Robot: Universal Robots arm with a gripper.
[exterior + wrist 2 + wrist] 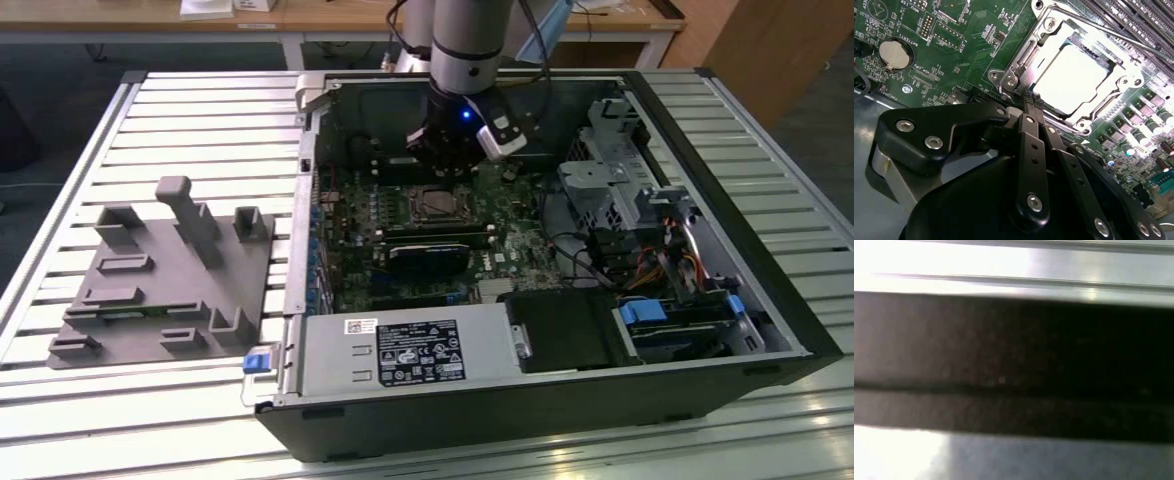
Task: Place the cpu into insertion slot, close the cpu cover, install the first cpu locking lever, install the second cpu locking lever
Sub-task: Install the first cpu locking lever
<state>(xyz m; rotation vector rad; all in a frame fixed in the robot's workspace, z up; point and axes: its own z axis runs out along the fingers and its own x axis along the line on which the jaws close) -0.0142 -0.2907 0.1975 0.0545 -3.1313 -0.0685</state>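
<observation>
Nearest the lens in the second wrist view: gripper [1030, 100], black fingers [1030, 145] pressed together, tips at the near edge of the insertion slot [1019, 60]. Just beyond the fingertips: cpu [1074, 75] seated, cpu cover [1114, 102] apparently down around it. Levers' state unclear, so probably still to do. Board print and the white case sticker [414, 352] too small to read.
</observation>
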